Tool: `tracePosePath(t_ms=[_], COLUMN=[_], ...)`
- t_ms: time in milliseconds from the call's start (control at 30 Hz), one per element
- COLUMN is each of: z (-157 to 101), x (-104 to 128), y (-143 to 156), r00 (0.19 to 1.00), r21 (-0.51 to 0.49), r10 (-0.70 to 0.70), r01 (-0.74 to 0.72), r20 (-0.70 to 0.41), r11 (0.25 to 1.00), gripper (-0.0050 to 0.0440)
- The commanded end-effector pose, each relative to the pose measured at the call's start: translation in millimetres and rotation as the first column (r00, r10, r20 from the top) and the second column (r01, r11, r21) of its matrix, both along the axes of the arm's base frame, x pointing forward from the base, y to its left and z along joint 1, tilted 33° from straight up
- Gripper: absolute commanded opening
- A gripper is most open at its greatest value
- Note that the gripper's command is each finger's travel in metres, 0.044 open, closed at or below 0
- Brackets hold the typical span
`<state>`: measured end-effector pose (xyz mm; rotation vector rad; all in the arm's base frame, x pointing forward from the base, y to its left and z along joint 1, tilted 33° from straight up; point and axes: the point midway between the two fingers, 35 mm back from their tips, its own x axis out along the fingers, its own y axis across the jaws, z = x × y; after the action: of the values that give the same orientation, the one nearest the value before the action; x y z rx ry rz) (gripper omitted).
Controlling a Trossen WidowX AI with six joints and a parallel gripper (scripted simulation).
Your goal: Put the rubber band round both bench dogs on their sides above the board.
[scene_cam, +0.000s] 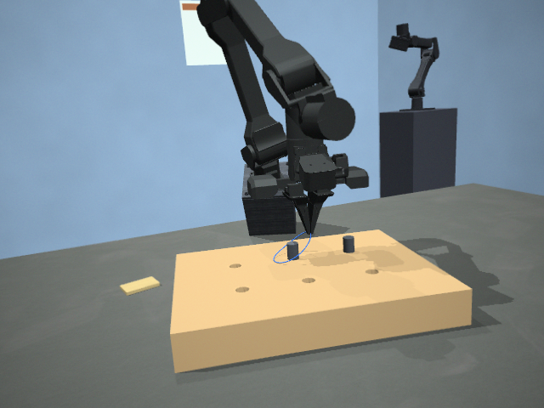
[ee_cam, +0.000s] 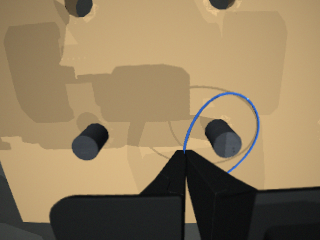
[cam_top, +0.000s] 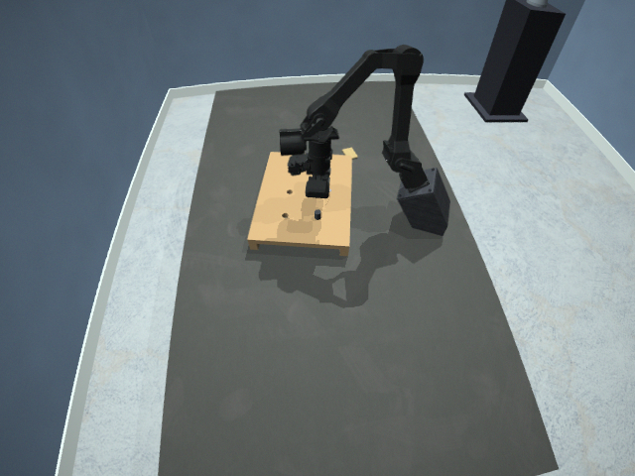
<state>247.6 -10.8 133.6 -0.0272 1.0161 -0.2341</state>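
A tan wooden board [cam_top: 271, 225] [scene_cam: 307, 316] [ee_cam: 150, 40] lies flat on the dark mat. Two short dark bench dogs stand in it. My gripper [cam_top: 317, 191] [scene_cam: 310, 230] [ee_cam: 183, 156] is shut on a thin blue rubber band [ee_cam: 230, 93], just above and behind one dog [scene_cam: 292, 250] [ee_cam: 223, 138]. The band's loop hangs from the fingertips and goes round that dog, slanting down towards the board on the far side from the gripper. The other dog [cam_top: 317, 213] [scene_cam: 348, 244] [ee_cam: 90, 142] stands outside the loop. In the top view the gripper hides the looped dog.
Several empty holes [scene_cam: 241, 290] [scene_cam: 308, 280] show in the board. A small tan block [cam_top: 350, 151] [scene_cam: 139, 285] lies on the mat beside the board. The arm's black base [cam_top: 426, 202] [scene_cam: 268, 215] stands behind the board. A dark pedestal [cam_top: 518, 56] [scene_cam: 417, 149] stands at the table's far corner.
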Motion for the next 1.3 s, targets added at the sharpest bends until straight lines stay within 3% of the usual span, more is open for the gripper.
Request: tracePosePath(t_ms=[0, 700, 1267], z=[7, -22, -15], x=[4, 14, 15], y=[4, -3, -2], r00=[1.0, 1.0, 1.0], r21=[0.002, 0.002, 0.003], r10=[-0.003, 0.002, 0.001], r01=[0.003, -0.002, -0.001], r20=[0.02, 0.001, 0.023], r11=[1.0, 1.0, 1.0], gripper=[-0.005, -0.005, -0.005])
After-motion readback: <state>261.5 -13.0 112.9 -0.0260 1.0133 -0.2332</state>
